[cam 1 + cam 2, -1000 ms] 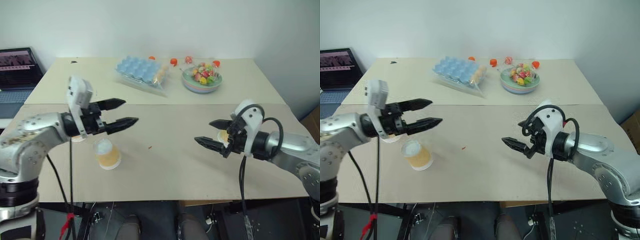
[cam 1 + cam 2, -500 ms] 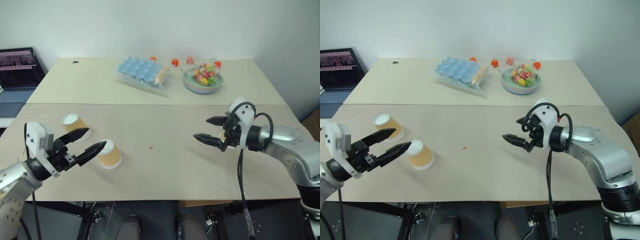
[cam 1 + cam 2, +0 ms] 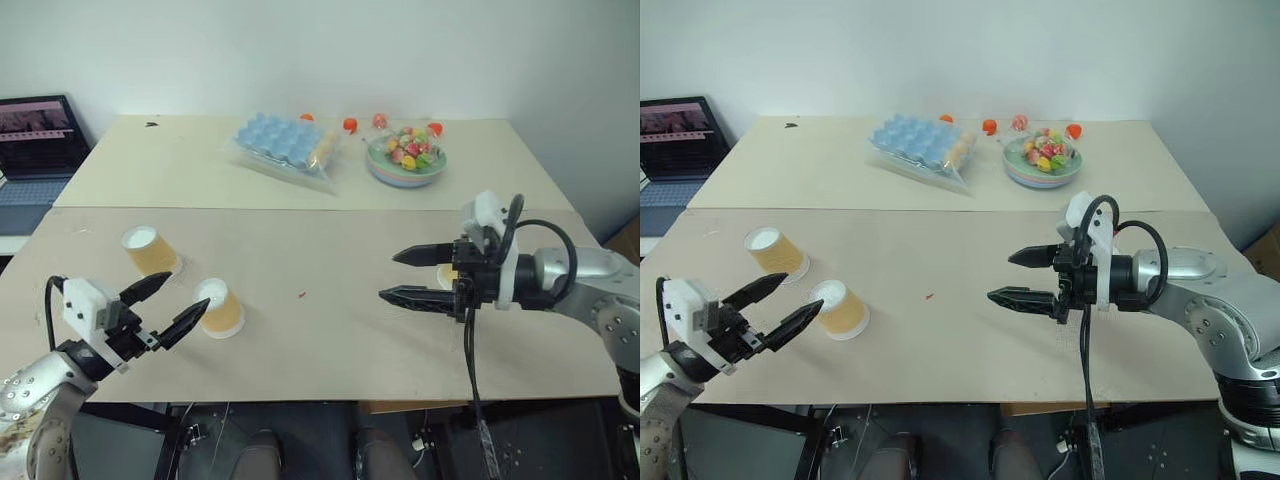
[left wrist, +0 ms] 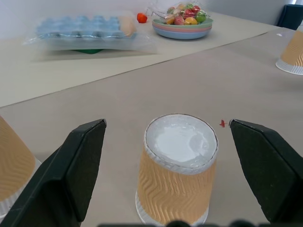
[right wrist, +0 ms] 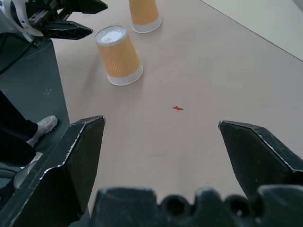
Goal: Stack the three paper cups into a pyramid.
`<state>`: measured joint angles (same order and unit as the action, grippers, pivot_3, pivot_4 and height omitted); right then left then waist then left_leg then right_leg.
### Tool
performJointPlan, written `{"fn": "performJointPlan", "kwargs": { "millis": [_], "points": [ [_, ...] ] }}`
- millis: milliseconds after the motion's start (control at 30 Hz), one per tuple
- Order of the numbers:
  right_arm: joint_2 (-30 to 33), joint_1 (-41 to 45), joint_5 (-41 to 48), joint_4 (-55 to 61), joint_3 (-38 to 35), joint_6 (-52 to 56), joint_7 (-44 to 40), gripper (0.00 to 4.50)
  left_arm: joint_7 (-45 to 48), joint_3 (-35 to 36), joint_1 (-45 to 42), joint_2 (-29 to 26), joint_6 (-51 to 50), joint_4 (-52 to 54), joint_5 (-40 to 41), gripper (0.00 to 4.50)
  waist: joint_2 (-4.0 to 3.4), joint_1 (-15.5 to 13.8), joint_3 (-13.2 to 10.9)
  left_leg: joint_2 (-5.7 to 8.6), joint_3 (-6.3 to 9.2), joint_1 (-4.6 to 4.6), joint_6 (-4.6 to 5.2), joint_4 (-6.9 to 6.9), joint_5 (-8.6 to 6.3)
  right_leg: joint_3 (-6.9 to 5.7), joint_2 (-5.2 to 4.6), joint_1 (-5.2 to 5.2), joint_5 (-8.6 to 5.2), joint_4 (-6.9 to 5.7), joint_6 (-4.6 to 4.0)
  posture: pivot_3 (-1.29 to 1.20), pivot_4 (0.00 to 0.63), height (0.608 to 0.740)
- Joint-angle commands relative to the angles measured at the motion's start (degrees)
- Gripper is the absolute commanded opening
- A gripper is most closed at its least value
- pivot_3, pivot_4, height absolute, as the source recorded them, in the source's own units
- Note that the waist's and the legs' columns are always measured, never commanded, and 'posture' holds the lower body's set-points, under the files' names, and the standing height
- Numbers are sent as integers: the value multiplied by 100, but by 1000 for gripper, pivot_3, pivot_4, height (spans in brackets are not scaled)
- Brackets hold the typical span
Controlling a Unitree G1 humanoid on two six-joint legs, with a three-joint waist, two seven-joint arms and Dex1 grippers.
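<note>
Left gripper point(image 3: 168, 306) sat at lower left of the head view, fingers spread wide and empty, tips just beside the near paper cup point(image 3: 221, 308) without touching it. That cup stood upside down, white base up, left of centre on the tan table point(image 3: 330, 340); in the left wrist view it point(image 4: 177, 170) sat between the two fingers, still apart from both. Second paper cup point(image 3: 148, 250) stood upside down just up-left of the first, near the left edge. Third paper cup point(image 3: 446, 274) was mostly hidden behind the right gripper point(image 3: 402, 276), only a sliver visible at right of centre. Right gripper jaws were fully apart, holding nothing, pointing toward frame left above the table. Blue egg tray point(image 3: 285, 142) and bowl of candies point(image 3: 405, 160) sat at upper centre, well apart from the cups
</note>
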<state>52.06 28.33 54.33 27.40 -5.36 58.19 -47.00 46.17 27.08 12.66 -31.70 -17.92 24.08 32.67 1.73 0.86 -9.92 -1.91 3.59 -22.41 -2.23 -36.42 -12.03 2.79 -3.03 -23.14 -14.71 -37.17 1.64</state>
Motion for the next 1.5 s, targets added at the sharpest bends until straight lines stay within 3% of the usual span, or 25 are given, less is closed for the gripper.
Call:
{"fn": "performJointPlan", "kwargs": {
  "millis": [33, 733, 833, 900, 1067, 1267, 1500],
  "points": [
    [109, 127, 127, 170, -254, 67, 63, 4500, -43, -190, 43, 134, 303, 10, -112, 4431, 0, -5, 0, 0, 0, 0, 0, 0, 0, 0, 0, 0, 0, 0, 0, 0, 150, 740],
    [130, 160, 163, 302, -372, 79, 498, 4500, -466, -1164, -726, 281, 906, -715, -892, 4431, 0, 1, 0, 1, -1, -4, 1, 0, -1, 1, 0, -3, 2, 1, 4, 0, 150, 740],
    [151, 108, 174, 346, -421, 104, 559, 4500, -502, -1192, -826, 297, 853, -736, -833, 3713, 0, -4, 0, 0, -1, -3, 1, 0, -1, 1, 0, -2, 2, 0, 4, 0, 150, 740],
    [141, 86, 190, 367, -452, 122, 597, 4500, -537, -1220, -892, 271, 822, -772, -876, 2957, 0, -4, 0, 0, -1, -2, 1, 0, -1, 1, 0, -1, 2, 0, 4, 0, 150, 740],
    [146, 23, 207, 416, -485, 134, 656, 4500, -572, -1261, -1068, 230, 762, -810, -867, 2957, 0, -6, 0, 1, -1, -3, 1, 0, -1, 1, 0, -2, 2, 1, 4, 0, 150, 740],
    [95, -13, 254, 487, -550, 169, 849, 4500, -522, -1573, -2312, 59, 273, -1009, -770, 2957, 0, -39, 0, 2, 3, -5, 1, -7, -1, -4, 0, 1, 3, 0, 8, 0, 150, 740],
    [14, -304, 595, 864, -873, 262, 1383, 4500, 454, -2569, -3711, -10, 349, -2114, -1084, 2957, 0, 20, 0, 6, 2, -19, 3, -10, -1, -3, -1, -3, 4, 5, 10, 0, 150, 740]
  ]
}}
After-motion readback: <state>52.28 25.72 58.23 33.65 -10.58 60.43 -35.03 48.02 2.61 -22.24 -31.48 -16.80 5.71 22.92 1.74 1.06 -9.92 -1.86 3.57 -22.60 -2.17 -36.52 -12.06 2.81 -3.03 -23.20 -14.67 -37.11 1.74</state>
